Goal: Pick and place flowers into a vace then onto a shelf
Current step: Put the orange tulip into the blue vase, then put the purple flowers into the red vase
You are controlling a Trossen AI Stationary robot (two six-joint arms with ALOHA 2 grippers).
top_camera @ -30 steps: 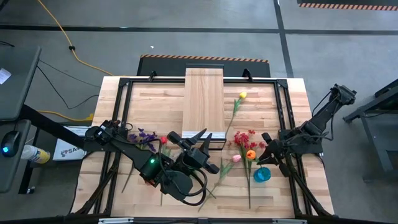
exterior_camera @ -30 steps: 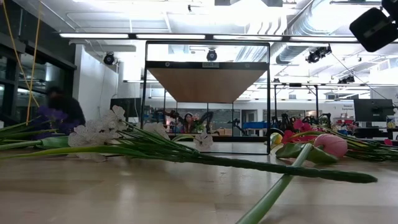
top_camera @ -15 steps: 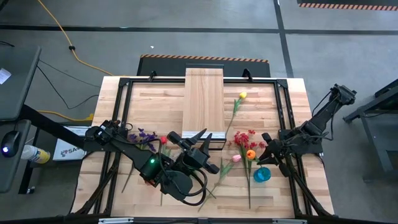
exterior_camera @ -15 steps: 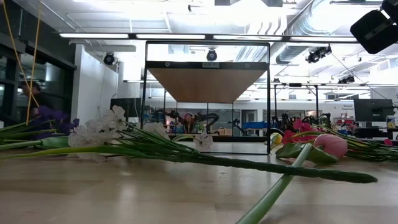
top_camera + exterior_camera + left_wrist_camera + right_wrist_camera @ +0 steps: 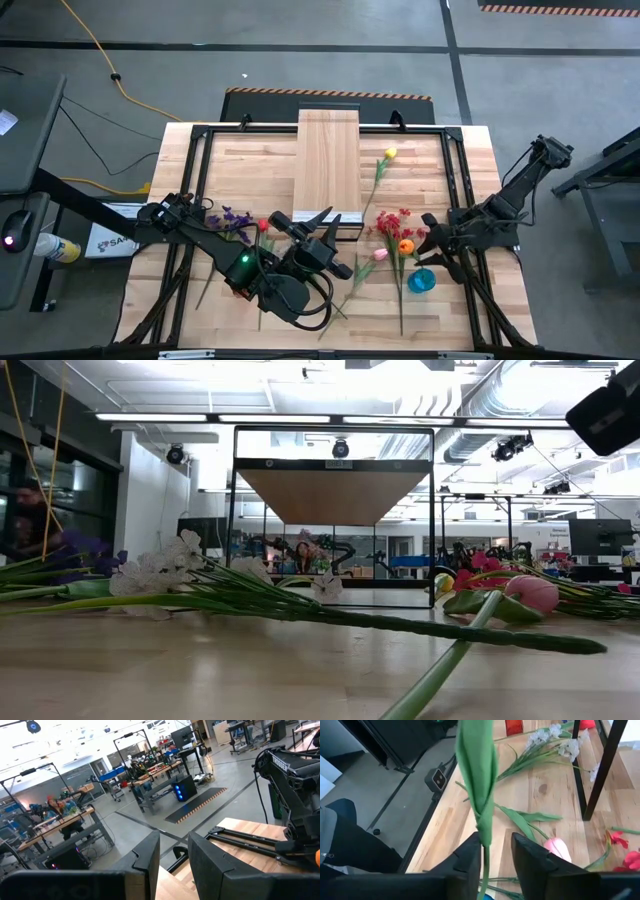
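The orange tulip (image 5: 404,246) stands up out of the blue vase (image 5: 421,281) at the table's near right. Its green stem and leaf (image 5: 479,780) rise between the fingers of my open right gripper (image 5: 496,840), which reaches in over the vase (image 5: 487,896) from the right (image 5: 428,250). My left gripper (image 5: 322,218) hangs open and holds nothing, raised by the near end of the shelf (image 5: 328,160). A pink tulip (image 5: 380,255), a red spray (image 5: 392,220) and a yellow tulip (image 5: 390,153) lie flat on the table. My right gripper has the tulip's stem (image 5: 484,855) in its gap, close against the inner side of one finger (image 5: 470,857). The other finger stands clear of it. I cannot tell whether the near finger touches the stem. The stem stands upright, its lower end down in the vase.
A purple spray (image 5: 235,218) and a red tulip (image 5: 263,226) lie on the table's left half beside the left arm. A white spray (image 5: 160,570) lies there too. The black frame's posts (image 5: 600,770) and rails (image 5: 200,170) stand around the table.
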